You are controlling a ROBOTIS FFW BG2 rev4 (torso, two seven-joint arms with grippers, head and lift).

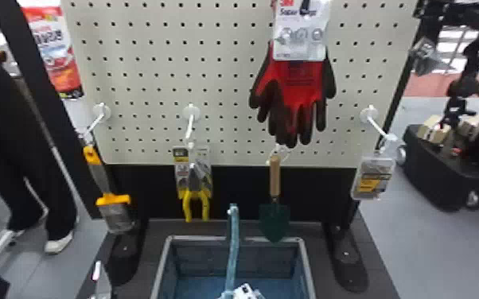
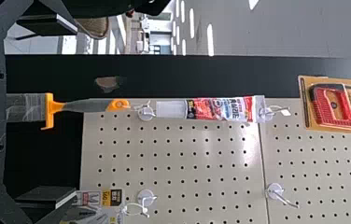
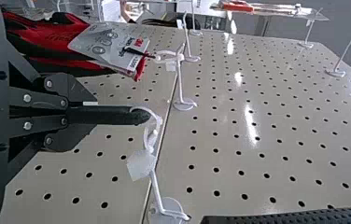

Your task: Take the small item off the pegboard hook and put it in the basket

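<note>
Pegboard behind, right claw shut on nothing, left claw spread wide

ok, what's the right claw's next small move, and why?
Probably open the right claw: it's shut on nothing, so it has to open before it can grip the small item.
</note>
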